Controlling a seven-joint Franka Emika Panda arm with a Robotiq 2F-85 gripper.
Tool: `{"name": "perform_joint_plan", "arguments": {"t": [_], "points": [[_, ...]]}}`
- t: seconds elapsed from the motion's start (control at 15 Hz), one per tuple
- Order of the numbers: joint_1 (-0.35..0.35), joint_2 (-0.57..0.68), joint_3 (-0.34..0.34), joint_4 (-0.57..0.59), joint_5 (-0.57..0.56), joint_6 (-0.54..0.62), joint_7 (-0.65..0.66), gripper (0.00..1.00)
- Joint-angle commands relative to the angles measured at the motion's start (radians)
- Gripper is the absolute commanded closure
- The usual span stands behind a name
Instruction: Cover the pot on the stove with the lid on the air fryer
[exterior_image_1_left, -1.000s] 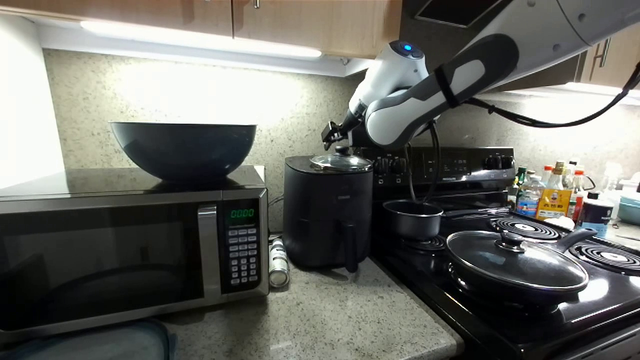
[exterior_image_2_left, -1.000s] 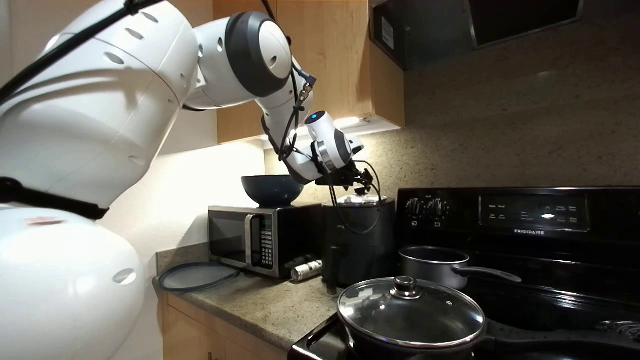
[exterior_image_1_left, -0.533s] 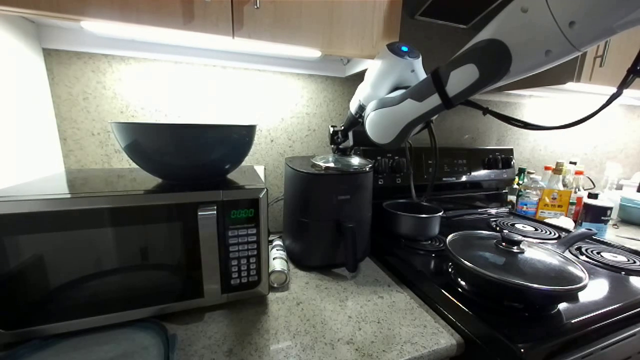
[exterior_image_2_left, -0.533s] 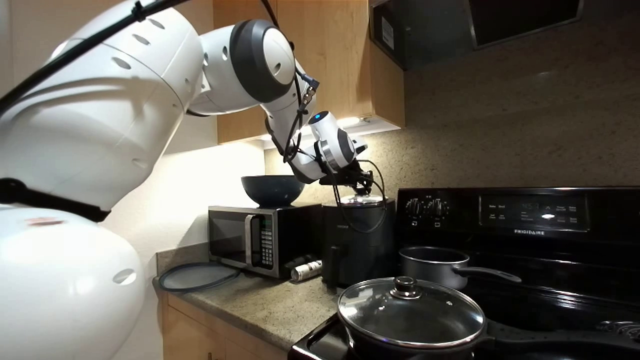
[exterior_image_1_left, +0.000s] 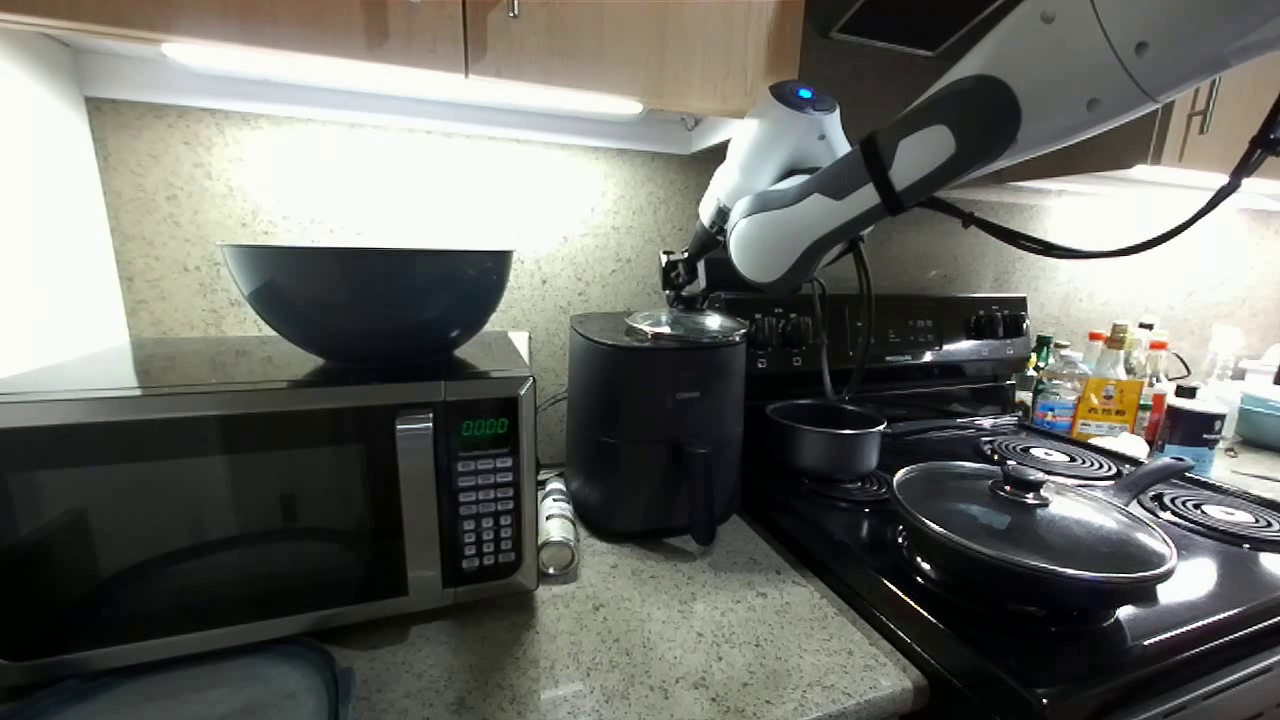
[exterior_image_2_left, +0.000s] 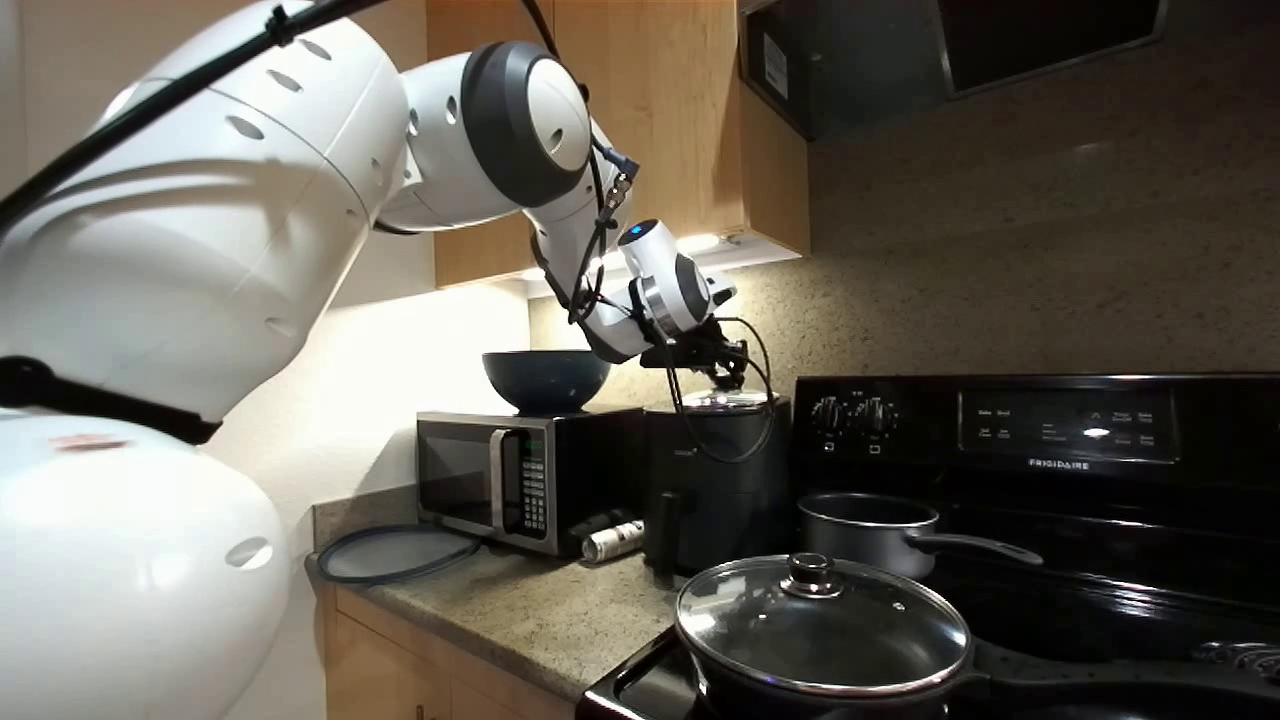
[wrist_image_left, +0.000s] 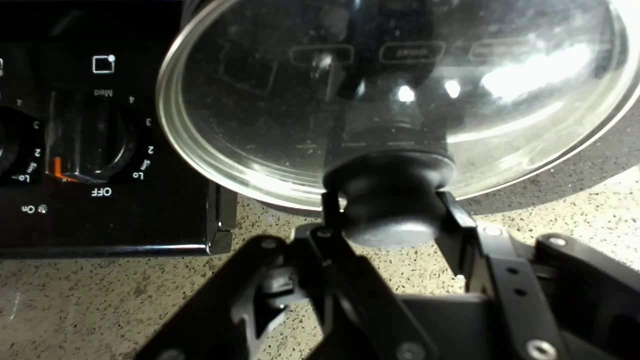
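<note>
The small glass lid (exterior_image_1_left: 690, 325) is at the top of the black air fryer (exterior_image_1_left: 650, 430); I cannot tell whether it still touches it. My gripper (wrist_image_left: 392, 215) is shut around the lid's black knob (wrist_image_left: 392, 200), one finger (wrist_image_left: 331, 210) on each side. In both exterior views the gripper (exterior_image_2_left: 728, 378) points down over the lid (exterior_image_2_left: 730, 402). To the right of the air fryer, the dark grey pot (exterior_image_1_left: 825, 455) stands uncovered on a rear burner of the black stove (exterior_image_1_left: 860, 550). Its handle (exterior_image_2_left: 975, 545) points away from the air fryer.
A wide pan with a larger glass lid (exterior_image_1_left: 1035, 520) occupies the burner in front of the pot. Left of the air fryer are a can (exterior_image_1_left: 557, 530) and the microwave (exterior_image_1_left: 270, 480) bearing a dark bowl (exterior_image_1_left: 370, 300). Cabinets (exterior_image_1_left: 630, 50) hang overhead; bottles (exterior_image_1_left: 1105, 385) stand beyond the stove.
My gripper has shifted slightly over the knob and its jaws have closed on it. In an exterior view the lid has shifted very slightly to the right. The pot has not moved.
</note>
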Motion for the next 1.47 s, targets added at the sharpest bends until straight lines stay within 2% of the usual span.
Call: {"name": "perform_joint_plan", "arguments": {"t": [0.0,0.13,0.2,0.67,1.07,1.4], "points": [[0.008,-0.048,-0.011,-0.018,0.006,-0.093,0.022,0.77],[0.007,-0.088,-0.015,-0.049,0.004,-0.140,0.035,0.77],[0.051,-0.107,-0.074,-0.065,0.055,-0.158,0.010,0.77],[0.081,-0.178,-0.143,-0.125,0.053,-0.266,0.067,0.77],[0.066,-0.285,-0.170,-0.285,0.041,-0.270,0.186,0.77],[0.032,-0.392,-0.162,-0.437,0.047,-0.258,0.288,0.77]]}}
